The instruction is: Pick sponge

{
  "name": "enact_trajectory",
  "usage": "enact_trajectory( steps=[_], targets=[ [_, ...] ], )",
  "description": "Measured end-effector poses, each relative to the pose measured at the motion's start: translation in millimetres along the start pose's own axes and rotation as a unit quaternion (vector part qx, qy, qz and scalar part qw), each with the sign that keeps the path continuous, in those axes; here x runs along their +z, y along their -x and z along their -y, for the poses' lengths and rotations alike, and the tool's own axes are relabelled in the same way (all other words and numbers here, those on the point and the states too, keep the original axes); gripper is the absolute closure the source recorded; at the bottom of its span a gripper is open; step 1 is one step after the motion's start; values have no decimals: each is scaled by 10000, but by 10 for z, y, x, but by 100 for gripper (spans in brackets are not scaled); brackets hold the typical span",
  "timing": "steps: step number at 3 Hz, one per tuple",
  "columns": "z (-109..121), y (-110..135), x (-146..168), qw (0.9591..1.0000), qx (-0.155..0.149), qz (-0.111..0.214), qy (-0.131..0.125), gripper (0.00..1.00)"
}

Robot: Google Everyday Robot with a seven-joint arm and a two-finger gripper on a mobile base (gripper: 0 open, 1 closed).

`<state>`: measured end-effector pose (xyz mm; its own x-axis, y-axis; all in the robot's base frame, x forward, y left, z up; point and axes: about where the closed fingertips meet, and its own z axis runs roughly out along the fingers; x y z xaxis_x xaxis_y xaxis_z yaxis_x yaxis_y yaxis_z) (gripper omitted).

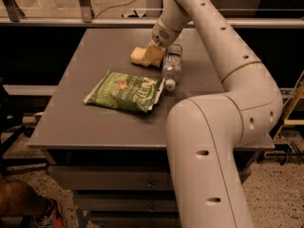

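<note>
The sponge is a small pale yellow-tan block lying on the grey table, towards the back and near the middle. My gripper reaches down from the long white arm and sits right against the sponge's right side, low at the table surface. The gripper's tip hides the right part of the sponge.
A clear plastic water bottle lies on its side just right of the gripper, cap towards the front. A green snack bag lies flat in front of the sponge. The arm's big white links fill the right foreground. Drawers sit under the table.
</note>
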<state>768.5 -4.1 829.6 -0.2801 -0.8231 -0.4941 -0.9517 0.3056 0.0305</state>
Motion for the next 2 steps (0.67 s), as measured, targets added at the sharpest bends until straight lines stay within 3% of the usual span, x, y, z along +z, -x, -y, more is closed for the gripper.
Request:
enact_trajectory(
  steps=[1,2],
  targets=[
    [-142,398,-429,9975,-570,350,-210,100],
    [-253,635,-686,9939,-910,527,-344,100]
  ],
)
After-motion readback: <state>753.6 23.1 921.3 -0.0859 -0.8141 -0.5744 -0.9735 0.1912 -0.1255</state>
